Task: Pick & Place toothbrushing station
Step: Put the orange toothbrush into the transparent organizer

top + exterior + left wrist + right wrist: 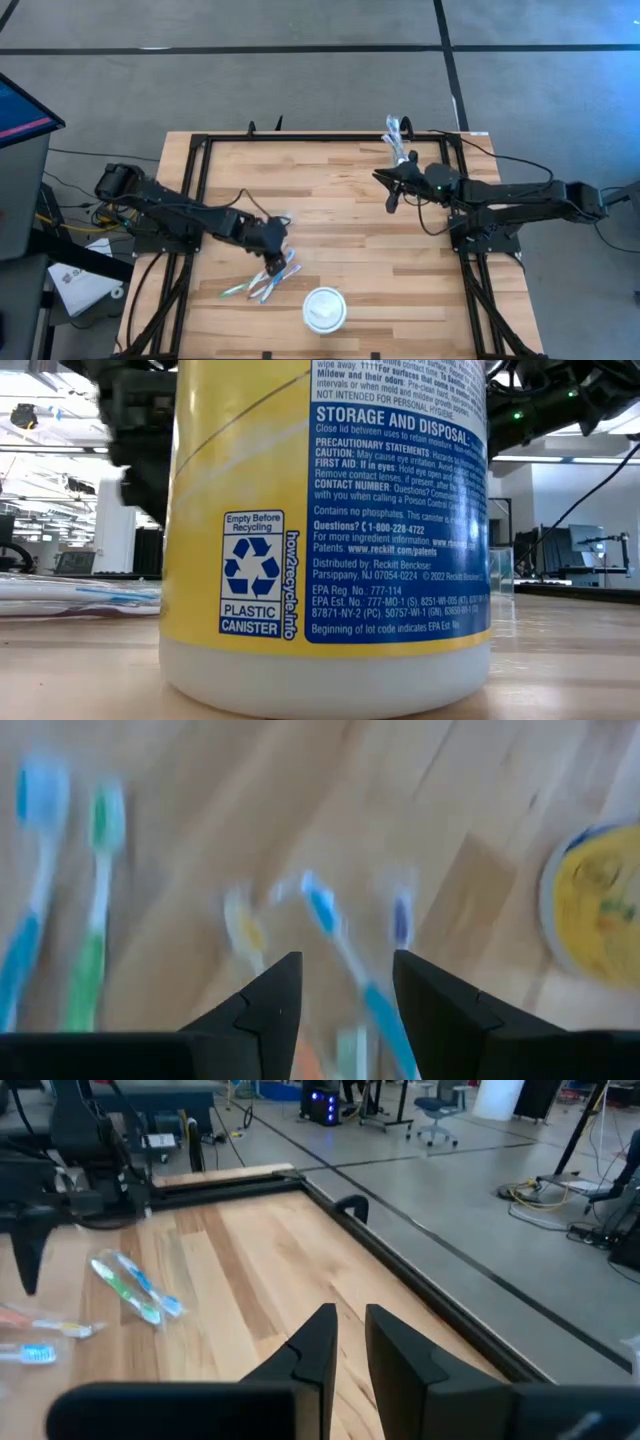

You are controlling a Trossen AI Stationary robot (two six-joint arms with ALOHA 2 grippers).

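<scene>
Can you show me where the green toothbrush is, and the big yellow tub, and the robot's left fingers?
green toothbrush (92,945): left wrist view, on its handle.
yellow tub (240,470): low view, on its yellow label.
left gripper (347,982): left wrist view, between its open fingers (272,995).

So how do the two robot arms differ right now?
The left gripper hangs over the loose toothbrushes near the table's front, fingers spread; the right gripper sits near the back right corner, over bare wood, fingers nearly together. Neither holds anything; both are dark with two fingers.
</scene>
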